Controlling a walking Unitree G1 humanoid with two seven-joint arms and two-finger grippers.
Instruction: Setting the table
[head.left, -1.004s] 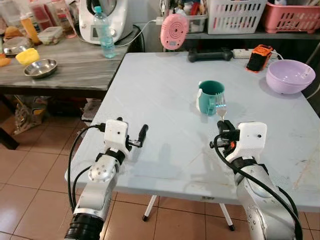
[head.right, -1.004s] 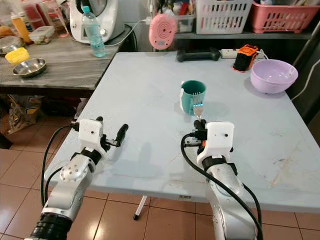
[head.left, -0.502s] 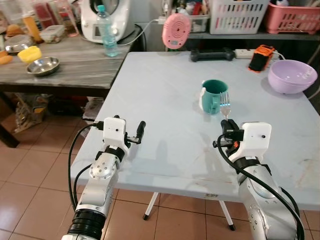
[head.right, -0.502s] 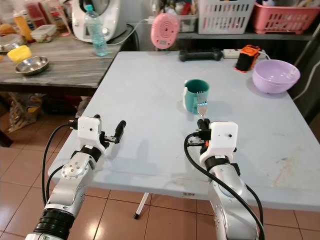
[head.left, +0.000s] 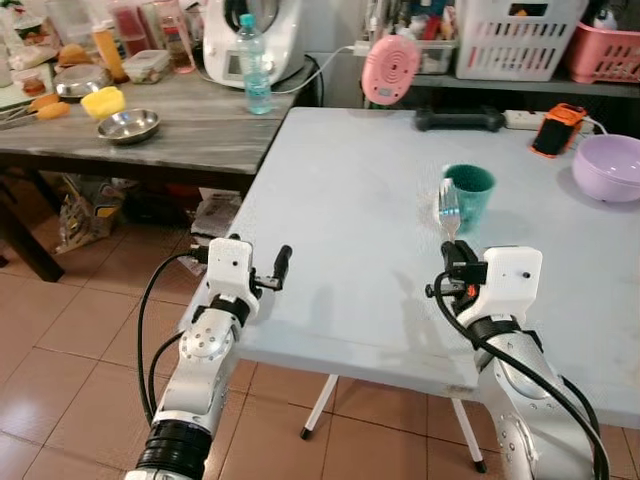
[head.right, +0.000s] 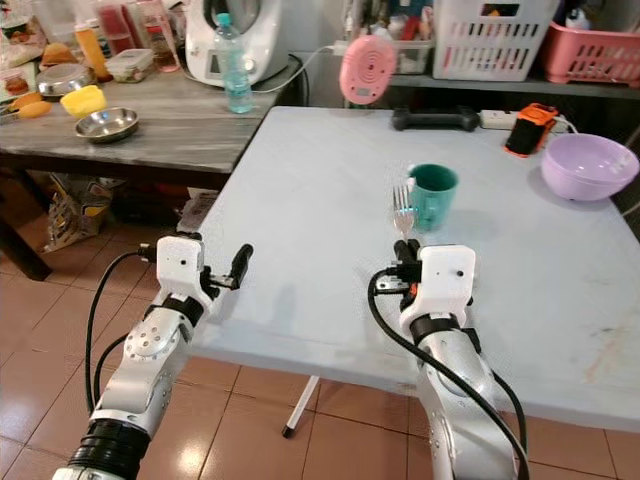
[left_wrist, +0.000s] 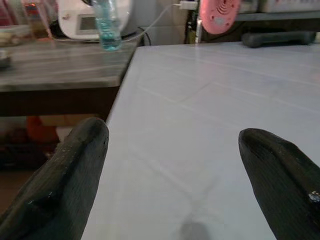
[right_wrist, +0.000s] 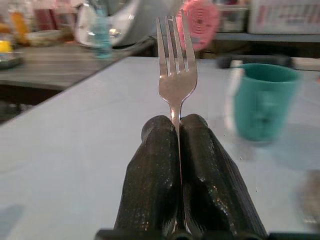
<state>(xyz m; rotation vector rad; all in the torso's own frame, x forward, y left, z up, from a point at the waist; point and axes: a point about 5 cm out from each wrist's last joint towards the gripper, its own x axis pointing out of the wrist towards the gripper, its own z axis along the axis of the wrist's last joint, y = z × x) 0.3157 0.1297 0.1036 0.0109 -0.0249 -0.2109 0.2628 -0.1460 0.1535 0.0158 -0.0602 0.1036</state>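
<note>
Right gripper (head.left: 449, 262), lower centre-right: fingers pinch fork (right_wrist: 176, 75), tines up, near teal mug (head.left: 468, 195). Left gripper (left_wrist: 175, 170) spread wide over table (head.left: 340, 200).

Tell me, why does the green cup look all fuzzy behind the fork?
In the right wrist view the fork is close and sharp, but the green cup behind it is smeared by the camera's motion; in the left eye view the cup looks smeared too.
</note>
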